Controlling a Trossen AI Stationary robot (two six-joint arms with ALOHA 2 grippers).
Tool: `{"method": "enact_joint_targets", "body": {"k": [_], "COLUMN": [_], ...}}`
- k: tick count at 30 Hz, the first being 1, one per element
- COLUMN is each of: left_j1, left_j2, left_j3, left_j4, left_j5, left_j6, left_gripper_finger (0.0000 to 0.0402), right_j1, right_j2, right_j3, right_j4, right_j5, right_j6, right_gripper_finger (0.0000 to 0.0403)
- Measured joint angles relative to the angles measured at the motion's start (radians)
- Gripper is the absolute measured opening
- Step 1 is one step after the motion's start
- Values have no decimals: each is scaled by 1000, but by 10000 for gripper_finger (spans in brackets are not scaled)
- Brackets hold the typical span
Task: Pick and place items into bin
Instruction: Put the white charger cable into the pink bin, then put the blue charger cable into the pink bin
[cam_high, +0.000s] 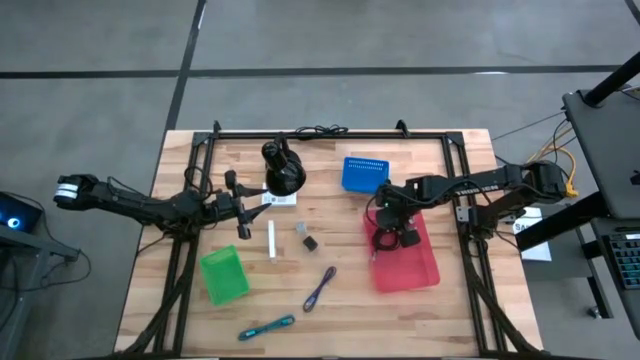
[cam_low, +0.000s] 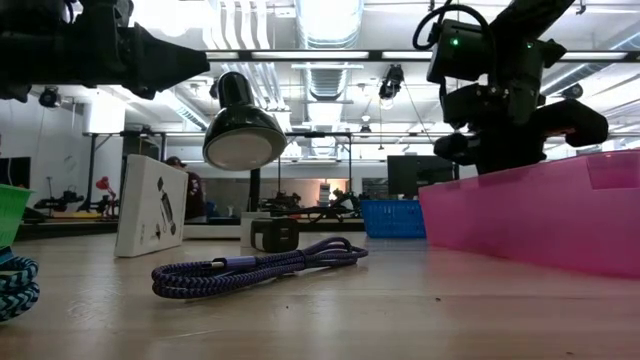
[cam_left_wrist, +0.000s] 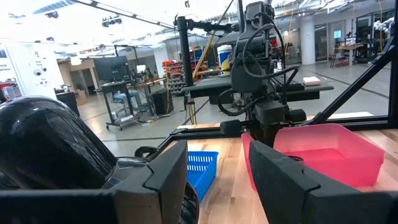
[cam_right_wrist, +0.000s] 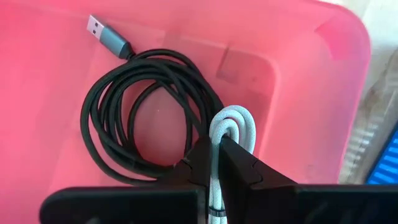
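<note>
My right gripper (cam_right_wrist: 216, 148) is over the pink bin (cam_high: 420, 268), shut on a white braided cable (cam_right_wrist: 235, 124). A black coiled cable (cam_right_wrist: 143, 118) lies on the bin's floor below it. My left gripper (cam_high: 243, 218) hovers open beside the black lamp (cam_high: 282, 170). On the table lie a thin white box on its edge, a silver piece (cam_high: 299, 229), a small dark block (cam_high: 310, 242), a purple cable (cam_high: 320, 288), a teal cable (cam_high: 267, 327) and a white card (cam_high: 280, 199). My right gripper pinches the white braided cable between its two fingers just behind a bent loop (cam_right_wrist: 239, 118). The fingers point down into the bin from above. The loop sticks out past the fingertips, over the black cable; whether it touches the floor I cannot tell.
A green bin (cam_high: 224, 275) sits near the table's left side and a blue basket (cam_high: 365, 172) at the far side, next to the pink bin. In the low view the purple cable (cam_low: 260, 268) lies in front, with a white box (cam_low: 150, 205) behind it.
</note>
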Motion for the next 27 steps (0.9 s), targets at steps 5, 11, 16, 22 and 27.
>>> {"method": "enact_joint_targets", "body": {"k": [5,11,16,22,27], "left_j1": [0,0,0,0,0], "left_j2": [0,0,0,0,0], "left_j3": [0,0,0,0,0], "left_j4": [0,0,0,-1,-1], "left_j5": [0,0,0,0,0], "left_j6": [0,0,0,0,0], "left_gripper_finger": [157,157,157,157,157], "right_j1": [0,0,1,0,1], "right_j2": [0,0,0,0,0], "right_j3": [0,0,0,0,0], "right_j4": [4,5,5,9,9], "right_j5": [0,3,3,71,82], "right_j6": [3,40,55,112,134], "right_gripper_finger": [9,9,10,35,69]}}
